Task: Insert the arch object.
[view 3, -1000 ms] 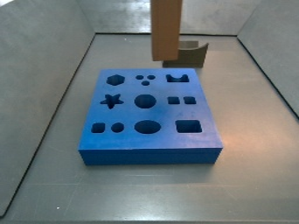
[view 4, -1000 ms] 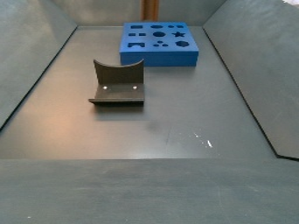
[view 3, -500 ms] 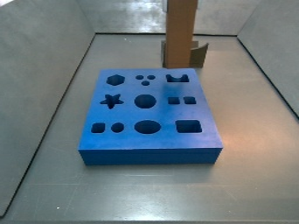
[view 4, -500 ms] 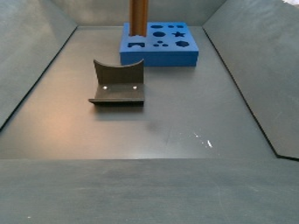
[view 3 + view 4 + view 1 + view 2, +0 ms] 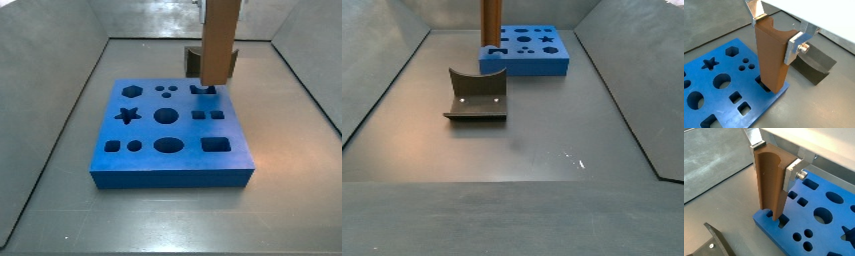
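The arch object [image 5: 769,57] is a tall orange-brown block, held upright. My gripper [image 5: 776,31] is shut on its upper end, one silver finger [image 5: 795,46] on each side. It also shows in the wrist view [image 5: 769,183] with the gripper [image 5: 773,158]. In both side views the arch object [image 5: 218,40] [image 5: 492,25] hangs over the blue board [image 5: 174,180] [image 5: 543,66]. Its lower end is at the arch-shaped hole [image 5: 203,91] near the board's corner; I cannot tell if it has entered. The gripper itself just shows at the top edge of one side view and is out of the other.
The blue board [image 5: 764,102] [image 5: 767,225] has several other holes, among them a star, circles and squares. The dark fixture [image 5: 476,95] [image 5: 814,67] [image 5: 714,245] stands on the grey floor beside the board. Grey walls surround the floor.
The arch object has moved with the gripper toward the fixture's side and over the board, and now stands lower at the arch-shaped hole.
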{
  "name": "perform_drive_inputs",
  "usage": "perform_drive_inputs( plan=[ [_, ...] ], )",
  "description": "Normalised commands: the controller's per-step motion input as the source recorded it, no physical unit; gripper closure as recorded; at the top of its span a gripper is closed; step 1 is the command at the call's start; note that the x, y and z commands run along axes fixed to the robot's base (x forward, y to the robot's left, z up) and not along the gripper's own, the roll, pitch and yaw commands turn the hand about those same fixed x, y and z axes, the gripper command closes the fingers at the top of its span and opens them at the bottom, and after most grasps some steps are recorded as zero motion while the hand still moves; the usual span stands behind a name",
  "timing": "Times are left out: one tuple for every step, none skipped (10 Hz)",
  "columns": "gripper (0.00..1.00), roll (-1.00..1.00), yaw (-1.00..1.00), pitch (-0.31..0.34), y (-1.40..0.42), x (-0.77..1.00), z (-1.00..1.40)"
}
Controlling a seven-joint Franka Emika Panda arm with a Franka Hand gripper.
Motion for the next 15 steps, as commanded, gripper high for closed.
perform_drive_inputs(
  plan=[
    [1.0,0.0,0.0,-0.041,0.0,-0.09,-0.22],
    [1.0,0.0,-0.02,-0.056,0.0,-0.24,-0.19],
    [1.0,0.0,0.0,-0.049,0.0,-0.17,-0.19],
    [1.0,-0.01,0.0,-0.051,0.0,-0.1,-0.17],
    [1.0,-0.05,-0.01,-0.07,-0.06,0.0,-0.19],
    [1.0,-0.1,-0.1,-0.063,-0.08,0.0,-0.23],
    [1.0,-0.13,-0.1,-0.079,-0.06,0.0,-0.21],
    [1.0,-0.14,-0.09,-0.089,-0.03,0.0,-0.23],
    [1.0,-0.13,-0.07,-0.091,0.0,-0.05,-0.22],
    [1.0,-0.14,-0.09,-0.114,0.0,-0.07,-0.26],
    [1.0,-0.1,-0.06,-0.099,0.0,0.0,-0.37],
    [1.0,-0.07,-0.05,-0.089,0.0,0.0,-0.35],
    [1.0,-0.08,-0.04,-0.094,0.0,-0.07,-0.25],
    [1.0,-0.08,-0.04,-0.091,0.0,-0.05,-0.24],
    [1.0,-0.06,-0.03,-0.091,0.0,-0.06,-0.26]
  ],
)
